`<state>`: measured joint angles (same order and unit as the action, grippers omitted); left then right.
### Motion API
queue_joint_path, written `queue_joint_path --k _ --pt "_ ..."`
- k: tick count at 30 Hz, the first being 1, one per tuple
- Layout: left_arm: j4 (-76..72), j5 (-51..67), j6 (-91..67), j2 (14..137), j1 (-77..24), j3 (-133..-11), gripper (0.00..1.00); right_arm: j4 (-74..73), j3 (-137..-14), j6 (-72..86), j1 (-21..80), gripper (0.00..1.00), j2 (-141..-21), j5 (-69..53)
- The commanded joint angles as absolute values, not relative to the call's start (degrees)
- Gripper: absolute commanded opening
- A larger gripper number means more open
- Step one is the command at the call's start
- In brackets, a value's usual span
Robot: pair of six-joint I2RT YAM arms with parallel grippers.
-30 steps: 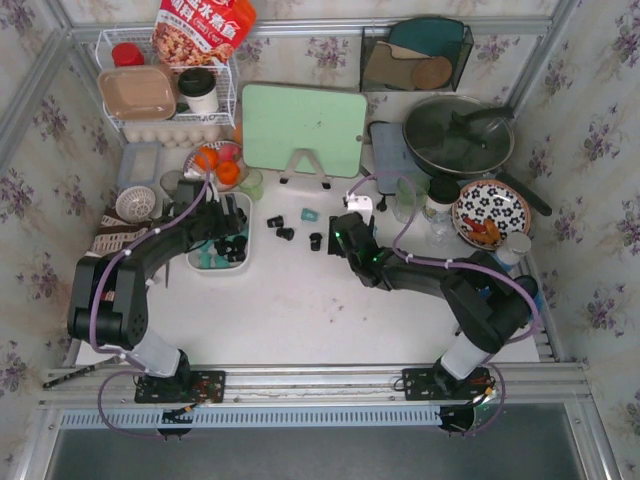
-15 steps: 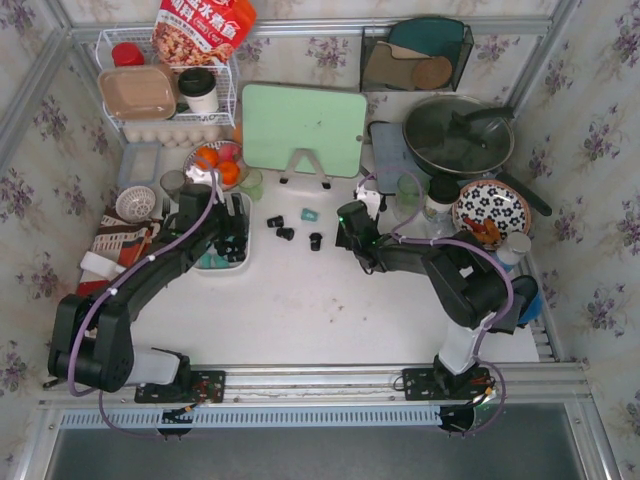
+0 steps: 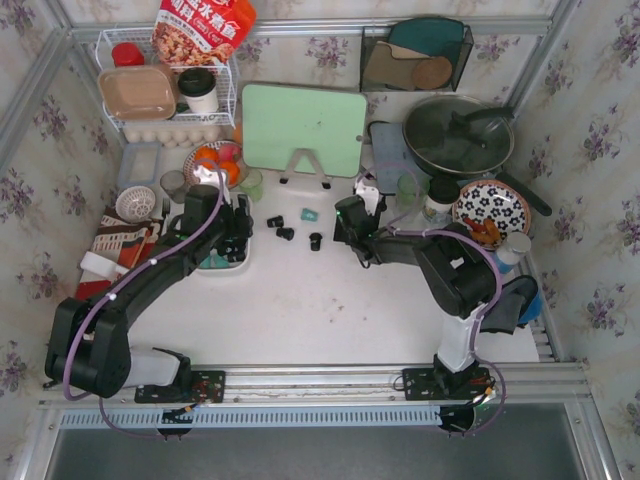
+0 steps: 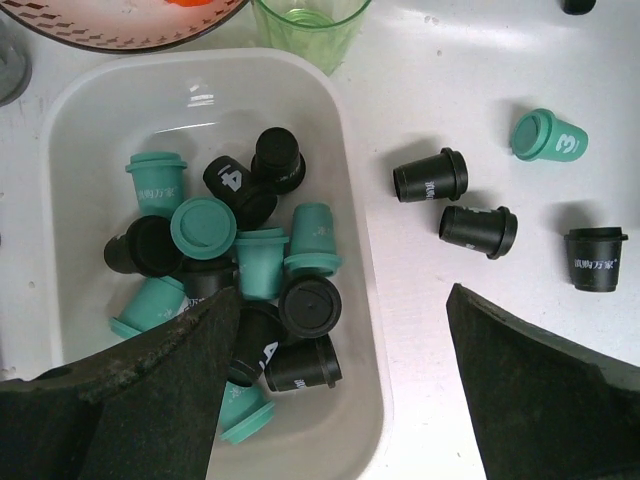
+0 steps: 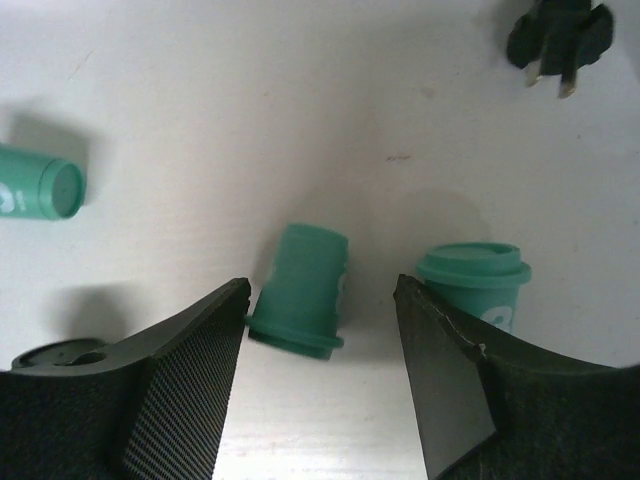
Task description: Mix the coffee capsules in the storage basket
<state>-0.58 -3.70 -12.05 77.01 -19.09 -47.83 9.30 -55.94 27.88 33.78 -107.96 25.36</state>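
Note:
The white storage basket (image 3: 214, 266) sits left of centre and holds several teal and black coffee capsules (image 4: 236, 262). My left gripper (image 3: 233, 228) hangs over it, open and empty (image 4: 338, 400), jaws straddling the basket's right wall (image 4: 358, 262). On the table to its right lie three black capsules (image 3: 286, 233) (image 4: 479, 229) and a teal one (image 3: 309, 214) (image 4: 548, 136). My right gripper (image 3: 346, 222) is open and low over the table. In its wrist view a teal capsule (image 5: 300, 290) lies on its side between the fingertips (image 5: 320, 300), untouched. Another teal capsule (image 5: 475, 282) stands by the right finger and a third (image 5: 38, 195) lies at the left.
A green cup (image 3: 251, 183) (image 4: 310, 25) and a fruit bowl (image 3: 215, 160) stand just behind the basket. A green cutting board (image 3: 303, 128), a pan (image 3: 458, 135) and a patterned plate (image 3: 490, 212) lie further back and right. A black plug (image 5: 560, 35) lies beyond the right gripper.
My left arm has raised its gripper over the basket. My right gripper has moved back, away from the arm bases, with the elbow folding in.

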Motion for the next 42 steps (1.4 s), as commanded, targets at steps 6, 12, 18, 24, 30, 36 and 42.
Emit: queue_joint_path --k 6,12,18,24,30,36,42 --pt "-2.2 -4.7 -10.6 77.1 -20.2 -48.5 0.87 9.3 -58.2 29.9 29.5 0.61 -110.3 22.6" --pt "-2.1 -4.7 -10.4 77.2 -20.3 -48.7 0.87 9.7 -56.1 30.1 29.4 0.53 -109.1 21.4" --pt "-2.4 -7.2 -12.0 77.3 -20.4 -48.0 0.99 10.2 -53.3 29.0 29.4 0.41 -106.7 20.7" --pt "-3.6 -2.2 -11.5 77.1 -20.4 -48.0 1.00 11.0 -51.4 27.9 29.4 0.27 -102.9 19.7" --pt "-9.5 7.1 -7.0 77.9 -22.6 -47.3 0.94 16.6 -47.7 26.0 29.4 0.16 -97.0 15.4" --pt "-15.5 14.5 6.5 80.0 -31.8 -47.1 0.96 30.6 -38.4 22.3 29.5 0.09 -86.4 4.4" --pt "-28.0 22.4 17.7 80.6 -38.8 -41.8 1.00 42.4 -27.0 21.6 30.4 0.06 -73.9 -2.2"
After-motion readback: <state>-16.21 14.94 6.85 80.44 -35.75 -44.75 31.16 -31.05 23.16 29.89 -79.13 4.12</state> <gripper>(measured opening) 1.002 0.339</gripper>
